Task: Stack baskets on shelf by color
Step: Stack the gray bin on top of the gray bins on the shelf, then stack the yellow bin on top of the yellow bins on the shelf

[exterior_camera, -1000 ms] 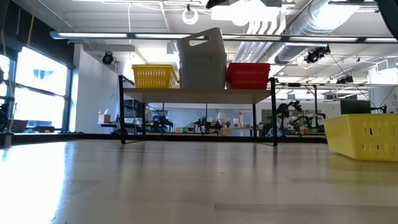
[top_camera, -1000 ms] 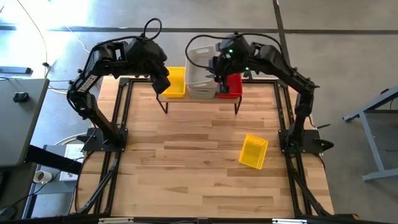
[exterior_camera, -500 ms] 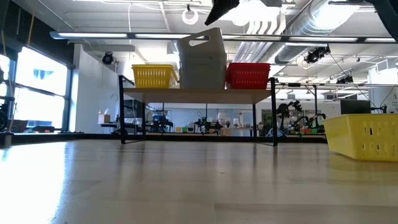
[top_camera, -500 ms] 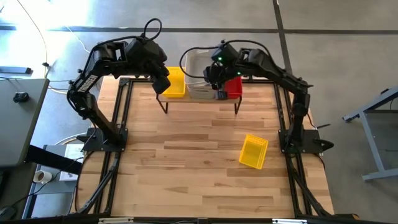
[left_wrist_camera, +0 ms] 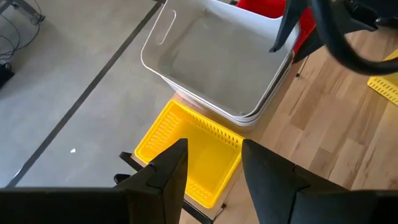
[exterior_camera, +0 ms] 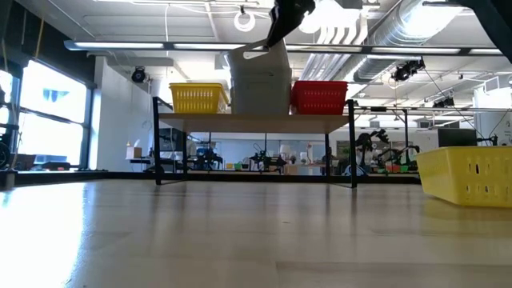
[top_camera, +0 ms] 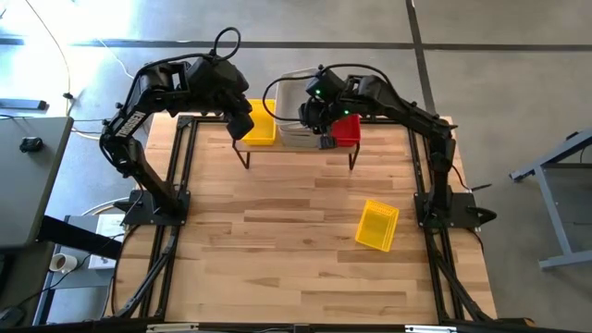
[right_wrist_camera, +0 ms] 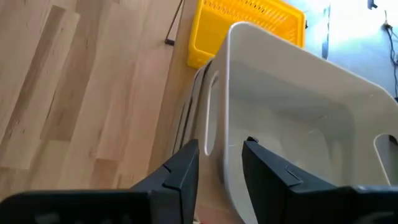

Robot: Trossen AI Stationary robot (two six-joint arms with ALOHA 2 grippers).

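On the shelf (exterior_camera: 256, 122) stand a yellow basket (top_camera: 262, 125), a stack of white baskets (top_camera: 294, 116) and a red basket (top_camera: 350, 131). The top white basket (right_wrist_camera: 292, 118) sits tilted in the stack, its right side higher. My right gripper (right_wrist_camera: 221, 165) is open at that basket's near right corner, its fingers on either side of the wall. My left gripper (left_wrist_camera: 214, 168) hangs open above the shelf's yellow basket (left_wrist_camera: 193, 155) and touches nothing. Another yellow basket (top_camera: 377, 225) lies on the table. My right gripper comes slanting down from the table's right side. One finger (right_wrist_camera: 267, 165) is inside the top white basket's near end wall (right_wrist_camera: 217, 134) and one finger (right_wrist_camera: 180, 168) outside it. Whether either finger touches the wall, I cannot tell.
The loose yellow basket (exterior_camera: 468, 172) lies toward the table's right side, with bare wood around it. The shelf's thin black legs (exterior_camera: 352, 148) stand near the far edge, with open space under the plank.
My right gripper has come down and a little toward the table's left, tipping further downward, until its fingers stand over the top white basket's near wall. The baskets have kept their places.
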